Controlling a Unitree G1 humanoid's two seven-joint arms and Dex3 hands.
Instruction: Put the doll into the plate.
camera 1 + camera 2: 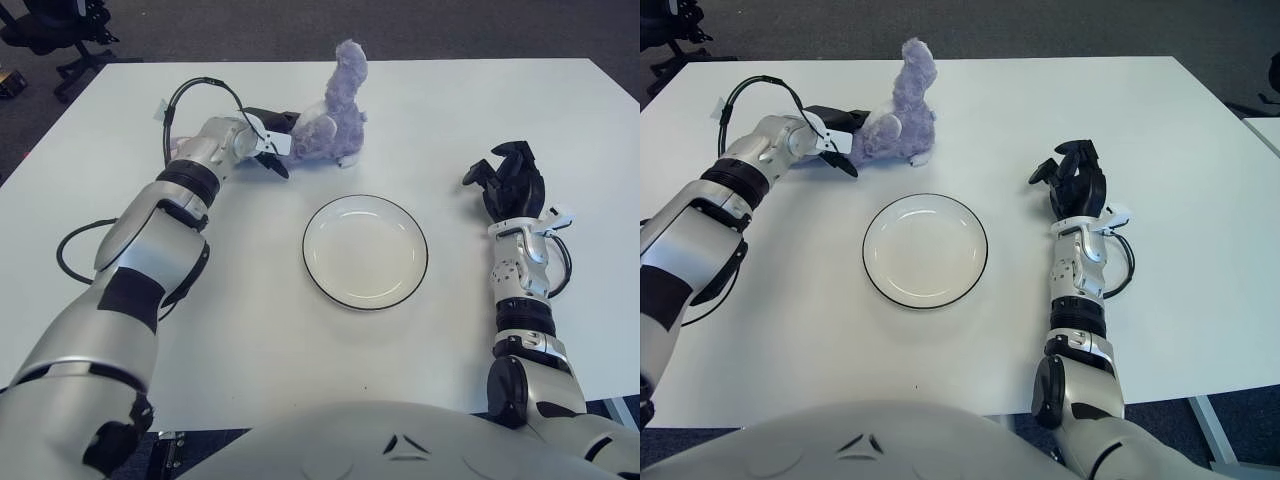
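The left hand (268,140) is starting to close on the fluffy purple plush doll (330,125) for carrying to the black-rimmed white plate (365,252); the right hand (512,182) is idling, fingers loose, beside it.

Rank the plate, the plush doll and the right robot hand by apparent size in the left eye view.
1. Round white plate with dark rim
2. Purple plush doll
3. Black right robot hand, idle right of the plate.

Table: white top (300,340), fills most of view.
Floor: dark grey carpet (450,30).
Furniture: black office chair (60,30), far left.
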